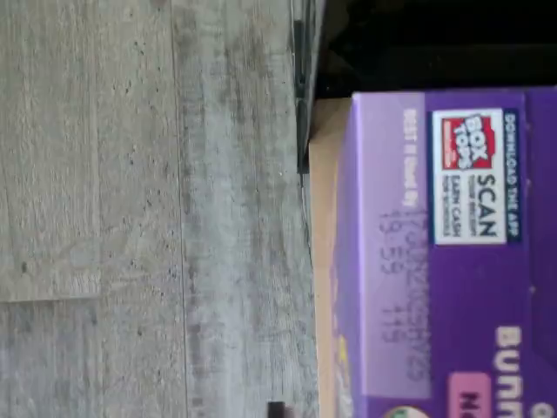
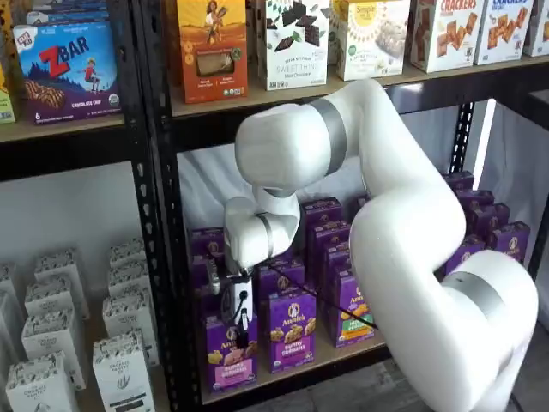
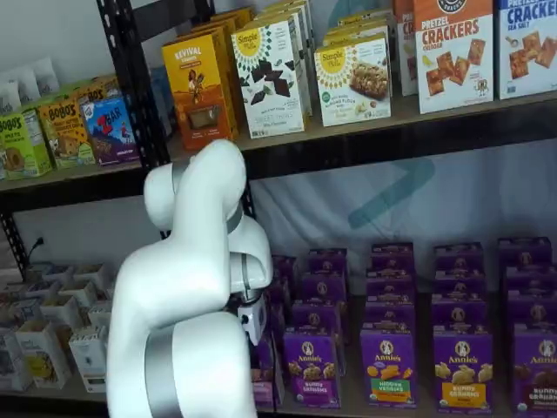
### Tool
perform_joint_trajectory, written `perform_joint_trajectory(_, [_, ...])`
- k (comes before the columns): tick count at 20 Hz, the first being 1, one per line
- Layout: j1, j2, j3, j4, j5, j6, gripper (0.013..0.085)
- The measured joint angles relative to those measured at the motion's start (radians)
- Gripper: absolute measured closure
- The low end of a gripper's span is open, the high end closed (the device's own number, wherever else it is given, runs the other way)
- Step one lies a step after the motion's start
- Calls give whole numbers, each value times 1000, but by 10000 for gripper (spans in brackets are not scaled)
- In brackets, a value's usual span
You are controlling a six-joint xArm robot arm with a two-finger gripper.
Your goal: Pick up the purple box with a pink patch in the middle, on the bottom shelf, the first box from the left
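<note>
The purple box [image 2: 229, 359] stands at the left end of the bottom shelf [image 2: 296, 371], with a white rabbit logo and a pink panel low on its front. My gripper [image 2: 241, 329] hangs right at the box's top front; its white body and a black finger show, but no gap can be seen. In a shelf view the arm hides most of the gripper [image 3: 255, 320] and the box [image 3: 265, 370]. The wrist view shows the box's purple top [image 1: 444, 252] with a Box Tops label, very close, and the tan shelf board [image 1: 324, 218] beside it.
More purple Annie's cartons fill the shelf to the right, such as a Bunny Grahams box [image 2: 292, 333] and one with a green-orange panel [image 2: 350, 316]. A black rack upright [image 2: 159, 257] stands just left of the box. White cartons [image 2: 120, 360] sit on the neighbouring rack. Grey plank floor [image 1: 130, 218] lies below.
</note>
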Motion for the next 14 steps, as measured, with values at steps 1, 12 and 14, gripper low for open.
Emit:
perform_joint_trajectory(1, [0, -1, 1, 1, 1, -2, 410])
perform_joint_trajectory(12, [-7, -11, 10, -5, 9, -2, 490])
perform_joint_trajectory(14, [-8, -12, 12, -4, 11, -5, 490])
